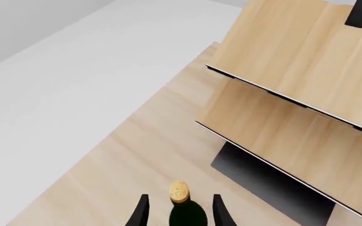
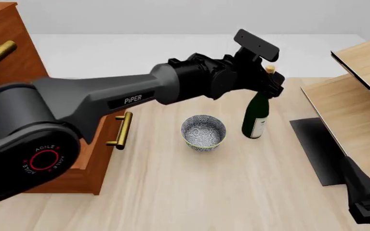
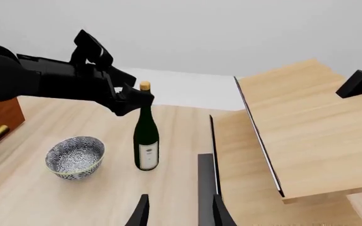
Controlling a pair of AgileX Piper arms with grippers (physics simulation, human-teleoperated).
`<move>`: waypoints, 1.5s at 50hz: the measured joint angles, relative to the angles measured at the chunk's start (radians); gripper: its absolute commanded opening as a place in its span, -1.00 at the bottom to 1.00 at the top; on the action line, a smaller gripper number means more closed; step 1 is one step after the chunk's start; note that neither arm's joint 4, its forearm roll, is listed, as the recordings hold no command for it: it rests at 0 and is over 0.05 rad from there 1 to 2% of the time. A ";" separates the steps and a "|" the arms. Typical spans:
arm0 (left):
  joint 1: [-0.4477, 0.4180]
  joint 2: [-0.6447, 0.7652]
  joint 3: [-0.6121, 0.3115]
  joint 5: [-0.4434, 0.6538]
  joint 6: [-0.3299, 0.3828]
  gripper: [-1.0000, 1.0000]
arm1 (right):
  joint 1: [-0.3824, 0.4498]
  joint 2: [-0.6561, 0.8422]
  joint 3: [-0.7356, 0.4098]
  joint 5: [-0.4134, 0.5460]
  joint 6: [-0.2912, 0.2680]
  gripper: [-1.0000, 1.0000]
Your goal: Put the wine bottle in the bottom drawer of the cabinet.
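Wine bottle (image 2: 256, 117): upright on the table, just right of the bowl (image 2: 204, 132).
Left gripper (image 2: 271, 85): fingers astride the neck; contact unclear.
Right gripper (image 3: 178, 212): spread, empty.
Risk: high neck grasp may tip it.
Bottom drawer (image 2: 98, 149): beyond the bowl, which obstructs a low carry.

Tall slim dark green glass wine bottle (image 2: 257, 115) seen upright on light wood table (image 2: 236, 192), tan cork at top, white label low on body. Left gripper (image 2: 271, 82) positioned at bottle neck; closure not discernible. Patterned blue-white ceramic bowl (image 2: 204, 133) placed just beside bottle. Reddish-brown wooden cabinet (image 2: 5, 43) at left, bottom drawer (image 2: 98, 144) pulled out, brass bar handle (image 2: 122, 130) visible. Pale light-wood shelf unit (image 2: 358, 91) at right. Right arm (image 2: 365, 192) partly visible at lower right corner.
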State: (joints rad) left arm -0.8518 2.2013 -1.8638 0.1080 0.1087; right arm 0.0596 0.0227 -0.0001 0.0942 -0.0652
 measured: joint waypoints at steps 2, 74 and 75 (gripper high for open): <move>-0.001 0.002 -0.001 -0.001 -0.001 1.00 | 0.000 -0.001 0.000 0.001 0.000 1.00; -0.014 -0.014 0.047 -0.028 -0.073 -1.00 | 0.000 -0.003 0.000 0.007 -0.007 1.00; -0.014 -0.017 0.048 -0.027 -0.072 -1.00 | 0.000 -0.003 0.000 0.006 -0.007 1.00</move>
State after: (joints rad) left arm -0.8661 2.1840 -1.8158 0.0811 0.0363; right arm 0.0597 0.0197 -0.0001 0.1007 -0.0720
